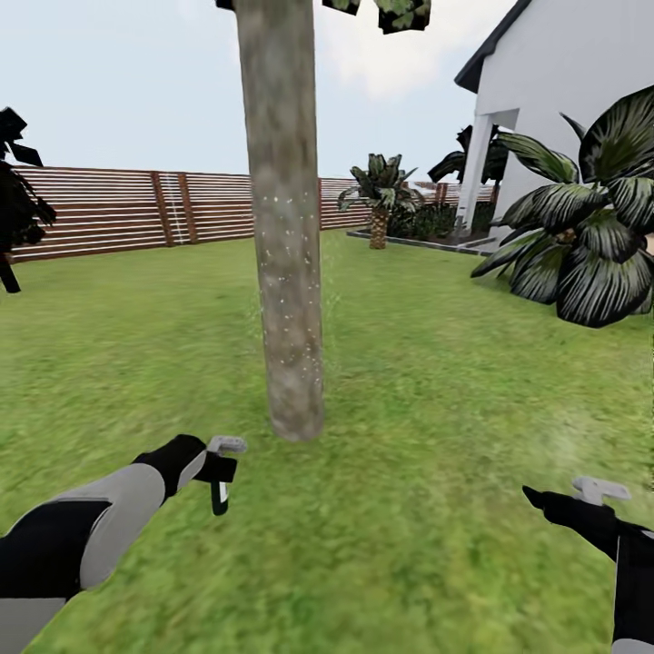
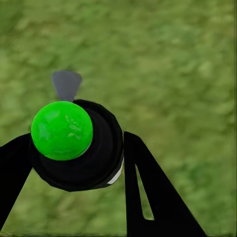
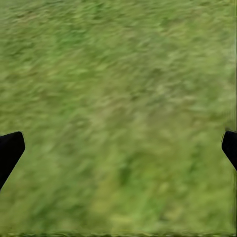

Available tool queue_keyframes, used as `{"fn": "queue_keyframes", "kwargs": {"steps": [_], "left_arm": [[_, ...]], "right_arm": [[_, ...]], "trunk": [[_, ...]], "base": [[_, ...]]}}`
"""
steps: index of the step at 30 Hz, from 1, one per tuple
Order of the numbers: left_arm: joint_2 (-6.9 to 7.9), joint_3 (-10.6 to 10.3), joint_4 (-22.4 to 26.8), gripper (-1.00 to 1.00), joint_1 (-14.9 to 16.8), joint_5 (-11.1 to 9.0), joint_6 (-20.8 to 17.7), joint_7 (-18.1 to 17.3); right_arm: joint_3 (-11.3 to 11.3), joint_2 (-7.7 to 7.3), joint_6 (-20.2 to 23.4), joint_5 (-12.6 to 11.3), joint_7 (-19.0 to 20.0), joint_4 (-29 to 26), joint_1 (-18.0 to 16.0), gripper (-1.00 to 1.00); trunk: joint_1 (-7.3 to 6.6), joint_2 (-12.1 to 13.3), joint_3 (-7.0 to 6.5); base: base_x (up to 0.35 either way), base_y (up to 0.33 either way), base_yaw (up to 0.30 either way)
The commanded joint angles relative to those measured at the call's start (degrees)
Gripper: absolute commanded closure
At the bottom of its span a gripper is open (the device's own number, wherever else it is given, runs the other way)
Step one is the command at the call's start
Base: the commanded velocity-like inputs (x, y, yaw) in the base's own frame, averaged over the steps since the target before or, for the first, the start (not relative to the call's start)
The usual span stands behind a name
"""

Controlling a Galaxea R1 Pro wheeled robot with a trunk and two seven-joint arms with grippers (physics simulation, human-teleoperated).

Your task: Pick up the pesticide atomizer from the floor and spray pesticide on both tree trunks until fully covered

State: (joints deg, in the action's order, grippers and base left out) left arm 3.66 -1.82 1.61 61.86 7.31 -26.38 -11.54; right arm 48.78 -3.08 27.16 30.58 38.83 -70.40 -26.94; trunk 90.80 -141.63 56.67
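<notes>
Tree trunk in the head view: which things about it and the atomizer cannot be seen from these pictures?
- Tree trunk: its far side faces away from the head view, so full coverage cannot be judged.
- Canopy: cut off by the head view's top edge.
- Pesticide atomizer: in the left wrist view the left gripper hides its lower body; in the head view it is too small for detail.
- Second tree: cannot tell where it stands.

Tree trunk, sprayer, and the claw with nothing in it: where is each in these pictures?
tree trunk (image 1: 286, 227), head view, middle of the grey-brown column.
sprayer (image 2: 61, 131), left wrist view, its green cap, between the left claw's fingers.
right claw (image 3: 118, 148), right wrist view, the open gap between its fingertips, over grass.
</notes>
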Motion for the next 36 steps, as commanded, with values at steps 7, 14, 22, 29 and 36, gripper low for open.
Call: {"fn": "queue_keyframes", "kwargs": {"steps": [7,14,22,29,36], "left_arm": [[-0.04,0.1,0.1,1.0,-0.1,-0.1,4.0,-0.1],[-0.23,0.0,0.1,1.0,-0.1,-0.1,4.3,0.0],[-4.67,0.0,-0.1,1.0,-0.6,-0.1,8.8,-0.1],[-1.15,-3.7,0.3,1.0,-2.6,3.4,16.8,-19.9],[2.53,-14.7,6.3,1.0,-2.6,12.1,21.3,-39.9]], "right_arm": [[-0.1,0.1,0.0,0.0,-0.1,0.1,0.0,-1.0],[0.0,0.01,0.0,-0.1,0.2,-0.1,0.0,-1.0],[0.1,0.33,0.0,0.0,0.1,-0.3,0.0,-1.0],[-4.8,0.05,0.1,-0.2,1.2,0.1,0.0,-1.0],[-29.8,-0.2,0.6,-0.5,8.1,0.3,0.0,-1.0]], "trunk": [[0.0,0.0,0.0],[0.0,0.0,0.0],[0.0,0.0,0.0],[0.0,0.0,0.0],[0.0,0.0,0.0]], "base": [[-0.311,0.0,0.003],[-0.125,0.0,0.0],[-0.003,0.0,0.0],[0.0,0.0,0.0],[0.0,0.0,0.0]]}}
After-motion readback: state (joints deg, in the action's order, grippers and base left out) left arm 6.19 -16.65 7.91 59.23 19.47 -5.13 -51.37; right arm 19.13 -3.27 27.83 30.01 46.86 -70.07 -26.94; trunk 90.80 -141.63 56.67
